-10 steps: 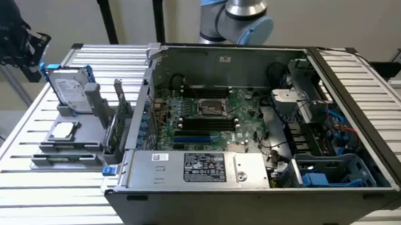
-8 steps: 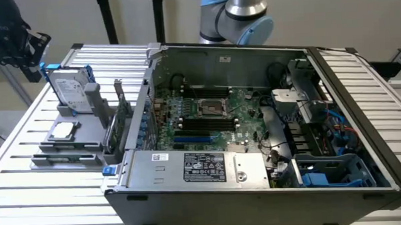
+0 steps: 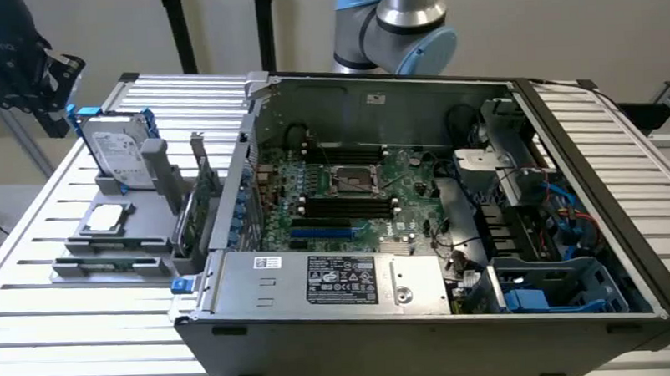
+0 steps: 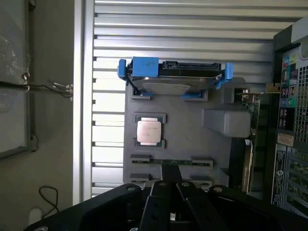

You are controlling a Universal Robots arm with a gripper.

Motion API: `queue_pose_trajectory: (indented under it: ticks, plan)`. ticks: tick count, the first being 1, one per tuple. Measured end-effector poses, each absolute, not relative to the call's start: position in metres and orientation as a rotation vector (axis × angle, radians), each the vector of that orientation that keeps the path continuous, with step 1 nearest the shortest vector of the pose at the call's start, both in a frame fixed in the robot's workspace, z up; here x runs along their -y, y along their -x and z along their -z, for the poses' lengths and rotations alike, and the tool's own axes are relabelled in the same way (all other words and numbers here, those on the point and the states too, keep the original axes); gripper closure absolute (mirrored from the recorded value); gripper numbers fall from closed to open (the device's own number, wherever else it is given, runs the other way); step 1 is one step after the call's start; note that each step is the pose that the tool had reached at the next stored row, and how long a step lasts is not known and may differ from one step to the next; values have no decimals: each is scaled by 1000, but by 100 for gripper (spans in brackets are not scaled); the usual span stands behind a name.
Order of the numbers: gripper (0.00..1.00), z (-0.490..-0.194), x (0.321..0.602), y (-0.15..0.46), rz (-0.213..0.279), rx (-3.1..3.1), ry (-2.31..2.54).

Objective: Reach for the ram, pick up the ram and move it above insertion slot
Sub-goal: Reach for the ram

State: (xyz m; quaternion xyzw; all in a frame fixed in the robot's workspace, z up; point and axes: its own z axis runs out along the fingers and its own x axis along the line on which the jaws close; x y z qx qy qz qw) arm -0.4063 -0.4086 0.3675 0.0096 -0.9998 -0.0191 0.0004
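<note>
The ram [image 4: 192, 162] is a thin green stick standing on its long edge in the end holders of a grey fixture [image 4: 187, 134]. It also stands at the near end of that fixture [image 3: 106, 264] at the exterior view's left. My gripper [image 4: 170, 174] hangs high above the fixture with its dark fingers pressed together and nothing between them. Their tips overlap the middle of the ram in the wrist view, well apart from it in height. The black insertion slots [image 3: 341, 207] run beside the processor socket on the motherboard inside the open case.
The fixture also holds a silver hard drive with blue rails [image 4: 173, 77], a processor chip [image 4: 148, 131] and an upright green card [image 3: 198, 205]. The open computer case [image 3: 428, 293] stands on a slatted metal table [image 3: 83, 330]. The arm's base [image 3: 402, 27] rises behind the case.
</note>
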Motion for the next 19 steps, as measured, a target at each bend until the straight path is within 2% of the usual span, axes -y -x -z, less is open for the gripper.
queue_pose_trajectory:
  ticks: [6, 19]
  plan:
    - [89, -368, 411, 405, 60, 3140, -30]
    - [89, -365, 444, 387, 60, 3133, -30]
